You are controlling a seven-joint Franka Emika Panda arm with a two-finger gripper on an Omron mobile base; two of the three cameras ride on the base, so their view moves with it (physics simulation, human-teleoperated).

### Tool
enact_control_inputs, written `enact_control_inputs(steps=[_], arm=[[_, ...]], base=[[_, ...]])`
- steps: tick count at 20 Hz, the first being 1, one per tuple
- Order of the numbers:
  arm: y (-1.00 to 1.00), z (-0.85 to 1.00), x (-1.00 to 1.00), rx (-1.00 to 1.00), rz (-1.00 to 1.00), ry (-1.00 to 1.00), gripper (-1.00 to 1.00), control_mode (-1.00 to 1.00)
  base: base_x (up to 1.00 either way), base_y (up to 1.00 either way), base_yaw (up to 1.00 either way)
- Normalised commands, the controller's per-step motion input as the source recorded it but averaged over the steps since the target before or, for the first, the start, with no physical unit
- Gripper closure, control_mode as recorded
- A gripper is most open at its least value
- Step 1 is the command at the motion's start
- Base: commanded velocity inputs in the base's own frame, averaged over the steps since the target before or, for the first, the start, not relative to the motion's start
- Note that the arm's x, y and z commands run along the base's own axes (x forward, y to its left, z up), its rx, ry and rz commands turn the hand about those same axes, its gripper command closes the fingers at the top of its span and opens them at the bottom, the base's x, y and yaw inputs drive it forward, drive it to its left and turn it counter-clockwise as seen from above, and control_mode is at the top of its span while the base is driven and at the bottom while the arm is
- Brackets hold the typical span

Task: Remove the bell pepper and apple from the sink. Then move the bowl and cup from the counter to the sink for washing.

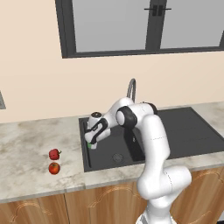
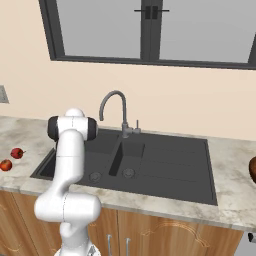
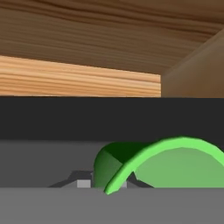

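Observation:
My gripper (image 1: 91, 143) reaches down into the left basin of the dark sink (image 1: 183, 127), by its left wall. The green cup (image 1: 89, 145) sits right at the fingertips. In the hand view the cup (image 3: 175, 166) lies close below, its rim facing the camera. The fingers are hidden, so the grip is unclear. The deep-red bell pepper (image 1: 54, 153) and the orange-red apple (image 1: 54, 168) rest side by side on the counter (image 1: 26, 144) left of the sink. In the right base view the brown bowl (image 2: 252, 170) shows at the far right edge, on the counter.
A curved grey faucet (image 1: 131, 89) rises behind the sink, near my arm's elbow. The divider between the two basins (image 2: 116, 159) lies right of the gripper. A window spans the wall above. Wooden cabinet fronts (image 1: 39, 212) run below the counter edge.

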Motion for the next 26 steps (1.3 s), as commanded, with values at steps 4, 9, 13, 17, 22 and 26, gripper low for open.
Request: enact_control_inputs(steps=[4,9,13,17,22,26], arm=[[0.06,-0.33,0.12,0.0,0.0,-0.01,1.0,-1.0],[0.1,-0.25,0.25,0.0,0.0,0.0,-1.0,-1.0],[0.07,-0.08,0.19,0.0,0.0,0.0,-1.0,-1.0],[0.06,0.15,0.03,0.0,0.0,0.0,-1.0,-1.0],[0.01,0.31,0.0,-0.01,-0.01,0.0,-1.0,-1.0],[0.0,0.37,-0.06,-0.02,-0.11,0.0,-1.0,-1.0]], base=[[0.0,0.0,0.0],[0.0,0.0,0.0],[0.0,0.0,0.0],[0.0,0.0,0.0],[0.0,0.0,0.0],[0.0,0.0,0.0]])
